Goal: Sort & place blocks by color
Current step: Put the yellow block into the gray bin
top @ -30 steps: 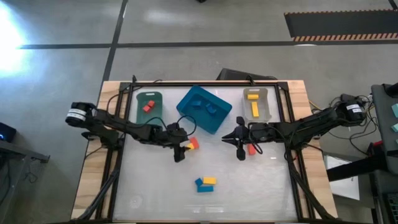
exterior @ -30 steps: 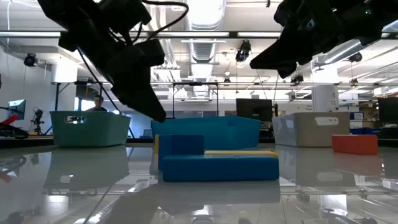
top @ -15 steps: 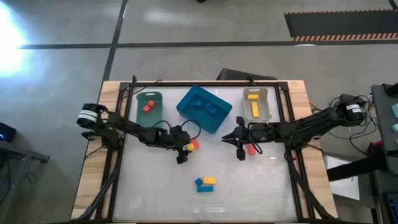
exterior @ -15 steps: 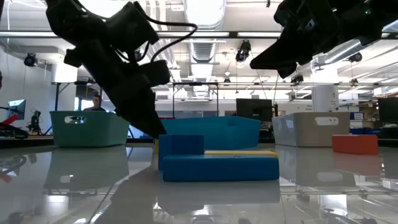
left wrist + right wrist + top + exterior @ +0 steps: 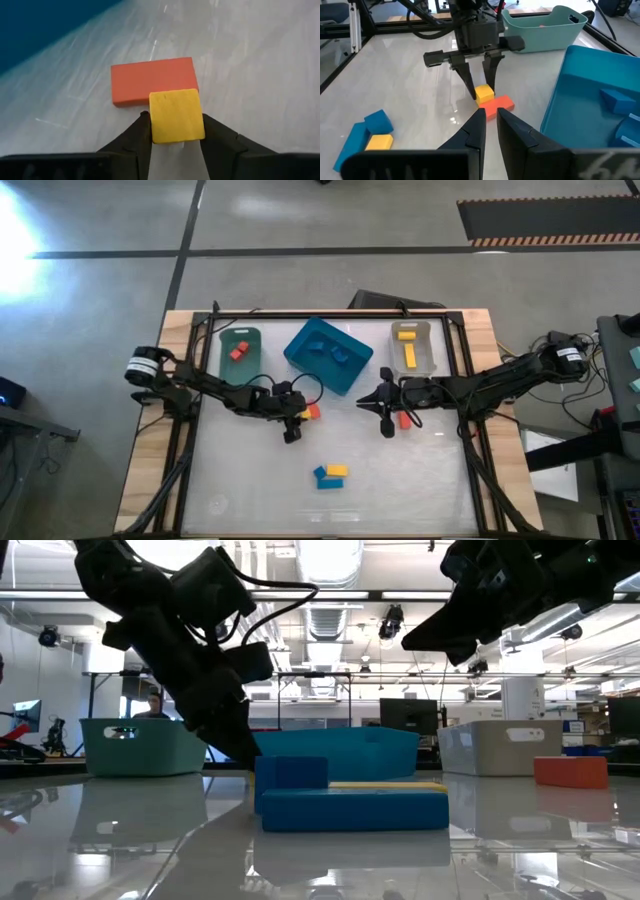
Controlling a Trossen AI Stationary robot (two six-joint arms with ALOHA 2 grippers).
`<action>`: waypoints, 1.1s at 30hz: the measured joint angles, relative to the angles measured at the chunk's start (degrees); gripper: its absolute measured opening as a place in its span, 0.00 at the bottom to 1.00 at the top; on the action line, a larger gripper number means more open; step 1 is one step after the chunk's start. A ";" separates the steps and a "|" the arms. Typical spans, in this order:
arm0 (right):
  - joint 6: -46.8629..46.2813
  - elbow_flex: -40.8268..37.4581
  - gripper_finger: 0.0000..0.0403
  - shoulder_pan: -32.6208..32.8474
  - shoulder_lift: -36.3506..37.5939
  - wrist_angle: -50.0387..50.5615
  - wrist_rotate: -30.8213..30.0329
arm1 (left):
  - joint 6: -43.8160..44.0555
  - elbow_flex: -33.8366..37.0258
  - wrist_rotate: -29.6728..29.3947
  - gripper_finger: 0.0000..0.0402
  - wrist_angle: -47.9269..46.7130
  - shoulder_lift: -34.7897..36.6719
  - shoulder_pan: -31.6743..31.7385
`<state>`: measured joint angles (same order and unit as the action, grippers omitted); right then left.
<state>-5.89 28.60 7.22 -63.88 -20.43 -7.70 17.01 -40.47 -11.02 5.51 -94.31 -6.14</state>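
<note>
Over on the left, the left gripper (image 5: pixel 297 418) is down at the table's middle, just short of the blue bin (image 5: pixel 328 356), and its two fingers (image 5: pixel 140 135) sit on either side of a yellow cube (image 5: pixel 176 116), touching both of its flanks. It has that cube gripped. Right against the cube's far face lies a red bar (image 5: pixel 152 80), flat on the white table (image 5: pixel 250 480).

Along the far edge, the green bin (image 5: pixel 239 350) carries red blocks (image 5: pixel 237 351), the blue bin at the centre holds blue blocks (image 5: pixel 337 352), and the grey bin (image 5: pixel 412 348) toward the right far corner holds yellow blocks (image 5: pixel 407 347).

Nearer the front edge, at the middle, a small cluster waits: a blue bar (image 5: pixel 354 809) with a blue cube (image 5: pixel 291 773) and a yellow bar (image 5: pixel 336 471) alongside it.

On to the right: the right gripper (image 5: pixel 386 412) hangs above the table just right of centre, its fingers (image 5: pixel 476 131) drawn close with only a narrow gap and nothing between them. Beside it, toward the right edge, a red block (image 5: pixel 404 420) lies on the table.
</note>
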 joint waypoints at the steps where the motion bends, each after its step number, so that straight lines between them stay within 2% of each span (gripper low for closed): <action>1: 0.01 0.00 0.09 0.00 0.00 -0.01 0.00 | -0.68 0.00 0.02 0.29 -0.11 0.18 -0.02; 6: -0.02 0.00 0.09 0.00 -0.04 -0.96 0.02 | -5.17 -0.13 -0.40 0.29 0.47 1.93 -0.13; 9: 0.72 0.00 0.13 0.02 -0.04 -2.86 0.07 | -8.52 -0.11 -1.54 0.29 4.00 4.19 -0.11; 16: 4.06 0.00 0.33 0.02 -0.07 -8.05 0.28 | -18.62 -0.11 -1.45 0.29 21.03 7.95 -0.98; 23: 5.28 -0.02 0.50 0.04 -0.11 -13.15 3.66 | -22.62 -0.09 0.94 0.30 33.31 7.91 -1.96; 27: 5.67 -0.04 0.54 0.04 -0.11 -14.63 3.67 | -23.69 -0.09 2.18 0.30 38.55 7.11 -2.03; 33: 5.84 -0.04 0.55 0.04 -0.11 -16.15 3.67 | -23.93 -0.50 2.38 0.31 42.01 5.57 -2.03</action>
<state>-0.05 28.56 7.27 -63.99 -36.58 -4.03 -6.92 -40.97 -8.64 47.52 -88.74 -8.16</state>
